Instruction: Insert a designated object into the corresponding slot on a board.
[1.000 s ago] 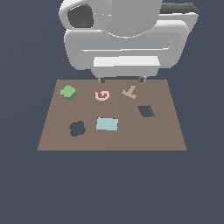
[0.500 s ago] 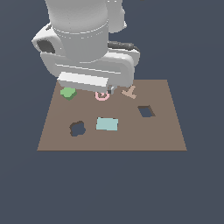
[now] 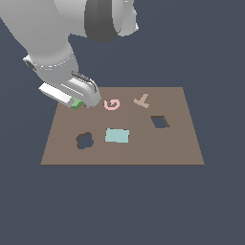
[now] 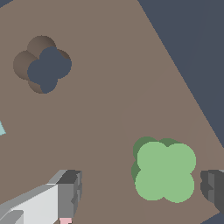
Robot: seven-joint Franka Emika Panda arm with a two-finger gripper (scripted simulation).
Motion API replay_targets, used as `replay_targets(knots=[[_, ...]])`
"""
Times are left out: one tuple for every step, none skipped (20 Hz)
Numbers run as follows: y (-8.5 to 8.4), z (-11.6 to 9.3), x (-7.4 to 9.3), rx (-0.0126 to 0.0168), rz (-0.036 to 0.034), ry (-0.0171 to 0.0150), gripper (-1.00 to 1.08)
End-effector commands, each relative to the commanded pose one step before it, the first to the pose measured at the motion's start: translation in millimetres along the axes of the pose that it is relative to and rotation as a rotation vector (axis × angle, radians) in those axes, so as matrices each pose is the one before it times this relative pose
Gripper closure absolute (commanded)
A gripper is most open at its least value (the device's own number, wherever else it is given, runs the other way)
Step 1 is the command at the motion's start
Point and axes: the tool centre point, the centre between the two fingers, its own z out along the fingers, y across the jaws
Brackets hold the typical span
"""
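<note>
The green clover-shaped block (image 4: 164,171) lies flat on the brown board (image 4: 109,87) near its far corner on the exterior view's left; there only a sliver of the block (image 3: 75,103) shows under the hand. My gripper (image 4: 142,192) is open, its two fingers either side of the block and apart from it; one fingertip (image 4: 70,192) is on one side, the other (image 4: 214,186) on the opposite side. The clover-shaped slot (image 3: 84,140) is a dark hole in the board (image 3: 182,143), also in the wrist view (image 4: 42,64).
A pink G-shaped piece (image 3: 111,104), a tan Y-shaped piece (image 3: 141,100) and a pale teal rectangle (image 3: 117,136) lie on the board. A dark diamond hole (image 3: 160,121) is toward the exterior view's right. The board's edge runs close to the green block.
The arm has swung to the exterior view's left and come down over the green block, which it now mostly hides.
</note>
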Motion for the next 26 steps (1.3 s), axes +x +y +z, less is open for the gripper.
replay_targets(knots=[[15.73, 11.00, -2.47, -0.00206, 0.04535, -0.00304, -0.92], [4.27, 2.98, -0.65, -0.00058, 0.01176, -0.00127, -0.92], [3.25, 2.33, -0.52, -0.00033, 0.00902, -0.00103, -0.92], [2.25, 1.68, -0.39, -0.00007, 0.00632, -0.00080, -0.92], [1.21, 1.03, -0.28, 0.00020, 0.00354, -0.00057, -0.92], [0.18, 0.39, -0.16, 0.00046, 0.00079, -0.00033, -0.92], [-0.26, -0.07, -0.01, 0.00032, -0.00060, -0.00008, -0.92], [-0.03, -0.51, 0.11, -0.00123, -0.00224, -0.00079, -0.92], [-0.02, 0.35, -0.01, 0.00000, 0.00000, 0.00000, -0.92], [-0.07, 1.05, -0.02, 0.00000, 0.00000, 0.00000, -0.92], [-0.11, 1.75, -0.05, 0.00000, 0.00000, 0.00000, -0.92], [0.15, 2.30, 0.00, 0.00043, 0.00052, 0.00016, -0.92], [-0.19, 3.16, -0.12, 0.00000, 0.00000, 0.00000, -0.92], [0.09, 3.55, -0.09, 0.00041, 0.00054, 0.00014, -0.92], [0.12, 3.03, -0.08, 0.00041, 0.00054, 0.00013, -0.92], [-0.15, 2.46, -0.15, 0.00000, 0.00000, 0.00000, -0.92], [-0.10, 1.76, -0.11, 0.00000, 0.00000, 0.00000, -0.92], [0.26, 0.93, 0.02, 0.00039, 0.00056, 0.00011, -0.92], [-0.02, 0.35, -0.02, 0.00000, 0.00000, 0.00000, -0.92], [0.00, 0.00, 0.00, 0.00000, 0.00000, 0.00000, 1.08], [0.00, 0.00, 0.00, 0.00000, 0.00000, 0.00000, 1.08], [0.00, 0.00, 0.00, 0.00000, 0.00000, 0.00000, 1.08], [0.00, 0.00, 0.00, 0.00000, 0.00000, 0.00000, 1.08], [0.00, 0.00, 0.00, 0.00000, 0.00000, 0.00000, 1.08], [0.00, 0.00, 0.00, 0.00000, 0.00000, 0.00000, 1.08], [0.00, 0.00, 0.00, 0.00000, 0.00000, 0.00000, 1.08]])
